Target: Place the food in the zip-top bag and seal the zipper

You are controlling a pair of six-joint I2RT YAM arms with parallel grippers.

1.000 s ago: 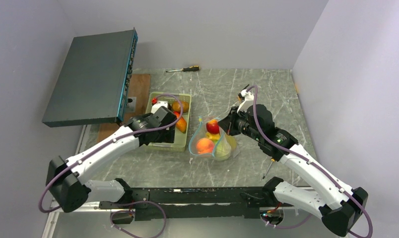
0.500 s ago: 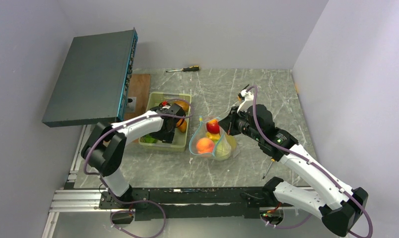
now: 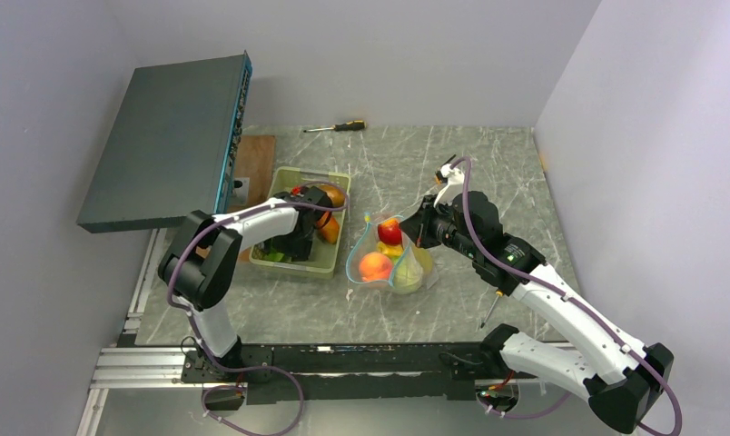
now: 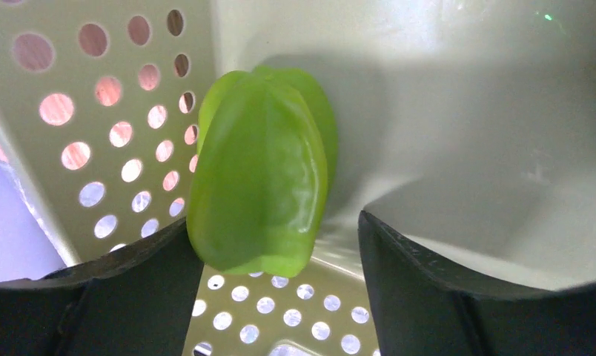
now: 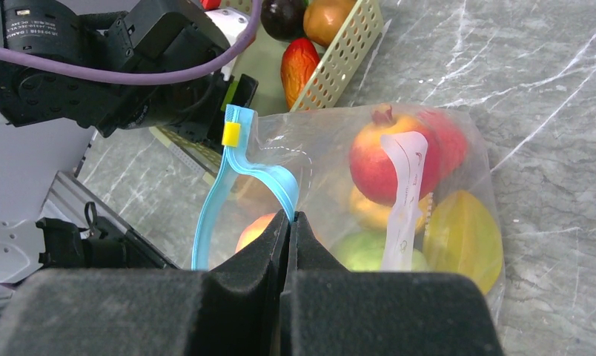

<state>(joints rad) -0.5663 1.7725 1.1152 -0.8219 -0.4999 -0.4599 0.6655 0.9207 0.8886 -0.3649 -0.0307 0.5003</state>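
Across the tabletop (image 3: 452, 163) the layout favours you: the pale green tray (image 3: 300, 270) sits just left of the zip-top bag (image 5: 321, 159), and the step in hand looks to be lifting one more piece out of the tray and carrying it the short way to the bag's mouth. The bag lies near the middle of the tabletop with several pieces of food (image 5: 384, 159) already inside, red, orange, yellow and green; a few more lie in the tray. Your target is the green ribbed fruit (image 4: 258, 170), standing on end in a corner of the tray against the perforated wall. Centre first, then close slowly: the left pincer (image 4: 274, 237) is released, its jaws apart and straddling the fruit's lower half. In the wrist view the left-hand jaw touches or all but touches the fruit while the other stands clear, so a lopsided squeeze may shove it into the corner or tip it. Lift straight up past the tray wall before swinging right. The right pincer (image 5: 289, 222) is clenched on the bag's rim at the teal zipper (image 5: 208, 208), holding the mouth up; do not slacken it, or the opening will likely sag.
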